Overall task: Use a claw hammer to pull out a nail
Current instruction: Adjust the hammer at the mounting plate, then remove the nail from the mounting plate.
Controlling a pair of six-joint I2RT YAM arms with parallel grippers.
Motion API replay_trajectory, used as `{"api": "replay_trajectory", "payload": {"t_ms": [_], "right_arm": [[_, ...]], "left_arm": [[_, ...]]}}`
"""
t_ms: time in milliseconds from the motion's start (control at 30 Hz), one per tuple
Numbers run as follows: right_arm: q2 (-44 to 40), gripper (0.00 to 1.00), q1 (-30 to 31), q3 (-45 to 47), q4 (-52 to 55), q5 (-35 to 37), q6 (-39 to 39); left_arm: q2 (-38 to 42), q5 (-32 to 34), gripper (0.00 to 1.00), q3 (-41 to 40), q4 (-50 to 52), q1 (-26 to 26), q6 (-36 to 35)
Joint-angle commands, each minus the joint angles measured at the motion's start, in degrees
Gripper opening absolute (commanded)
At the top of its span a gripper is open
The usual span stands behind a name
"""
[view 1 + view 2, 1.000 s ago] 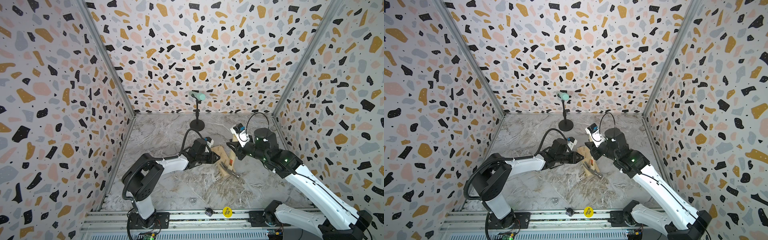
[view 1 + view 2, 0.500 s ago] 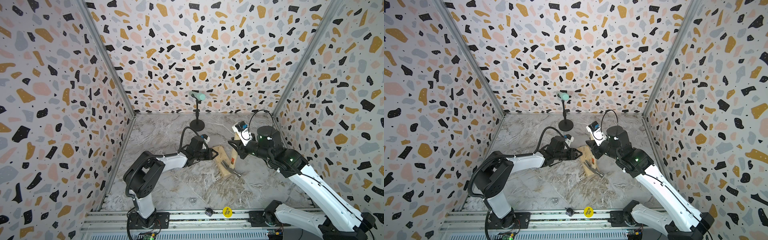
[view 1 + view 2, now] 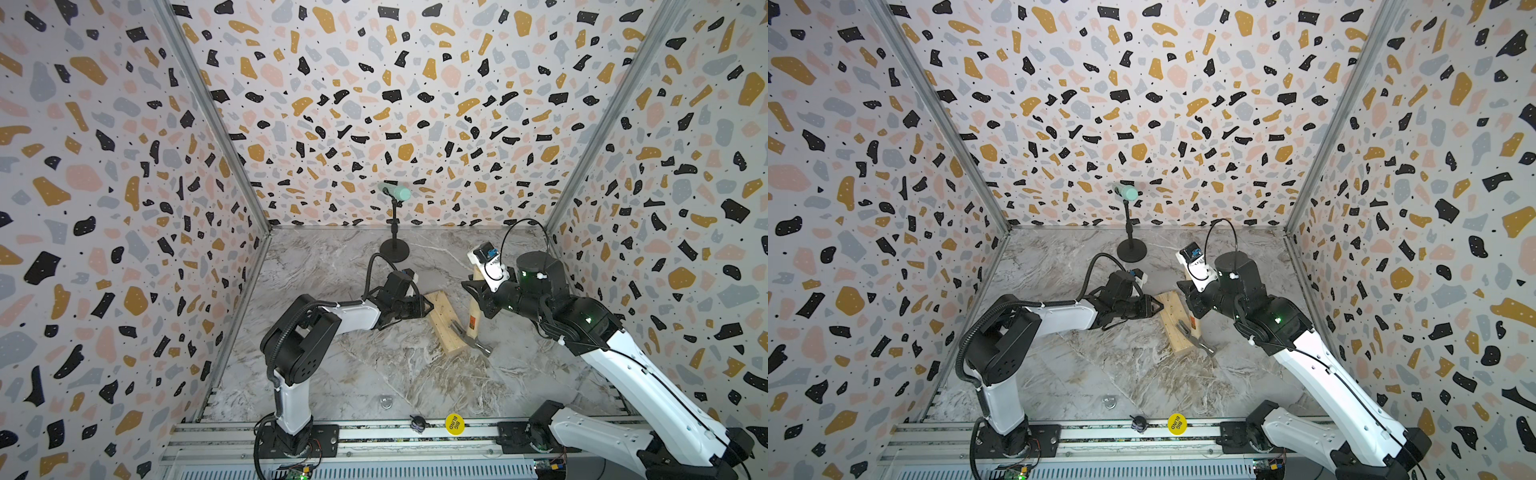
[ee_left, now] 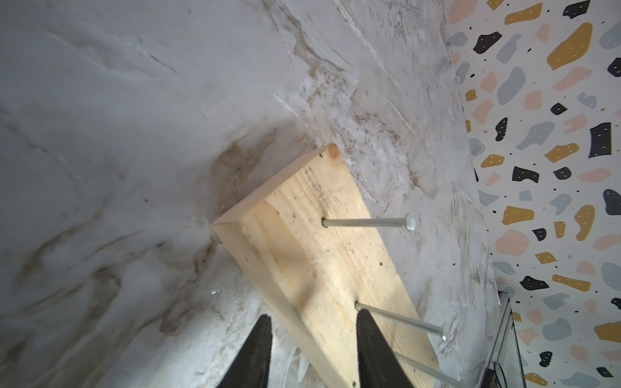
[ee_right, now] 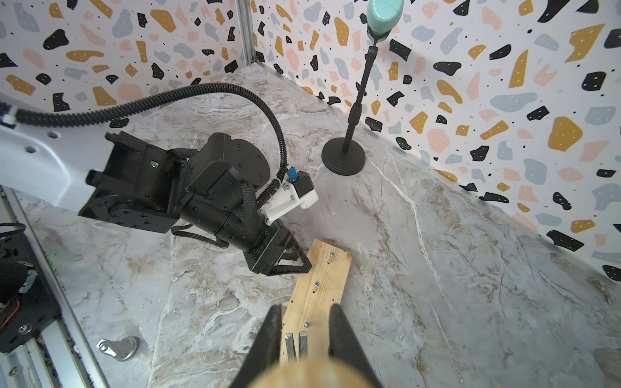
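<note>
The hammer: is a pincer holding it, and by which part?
Yes. The right pincer grips the claw hammer toward the butt end of its wooden handle. The left pincer is open, holding nothing.

Right wrist view: claw hammer [image 5: 312, 374] handle blurred and cut off by the frame edge. Left wrist view: one nail [image 4: 425, 369] runs out of frame. Both top views: handle partly hidden behind right gripper [image 3: 478, 297]; every nail on the wooden block [image 3: 441, 318] too small to resolve.
</note>
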State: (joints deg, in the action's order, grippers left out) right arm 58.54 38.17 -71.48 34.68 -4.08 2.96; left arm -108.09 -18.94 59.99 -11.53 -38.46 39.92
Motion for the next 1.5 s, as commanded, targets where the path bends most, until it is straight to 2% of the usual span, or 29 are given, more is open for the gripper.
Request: {"api": "replay_trajectory", "payload": {"t_ms": [0, 600, 900, 1467], "right_arm": [[-0.79, 0.00, 0.19, -3.67, -3.27, 1.90, 0.73], [3.62, 0.00, -1.91, -3.19, -5.31, 0.54, -0.05], [5.79, 0.00, -2.36, -3.23, -7.25, -0.41, -0.33], [7.68, 0.00, -3.60, -3.27, -10.48, -2.20, -0.08]], "left_arm": [[-0.88, 0.60, 0.37, 1.61, 0.33, 0.40, 0.27], [-3.26, 0.49, 0.34, 2.03, 0.38, 0.53, -0.28], [-3.62, 0.42, 0.27, 0.93, -0.16, 0.69, -0.28], [-4.89, 0.71, 0.26, 2.41, 1.42, 1.19, -0.89]]}}
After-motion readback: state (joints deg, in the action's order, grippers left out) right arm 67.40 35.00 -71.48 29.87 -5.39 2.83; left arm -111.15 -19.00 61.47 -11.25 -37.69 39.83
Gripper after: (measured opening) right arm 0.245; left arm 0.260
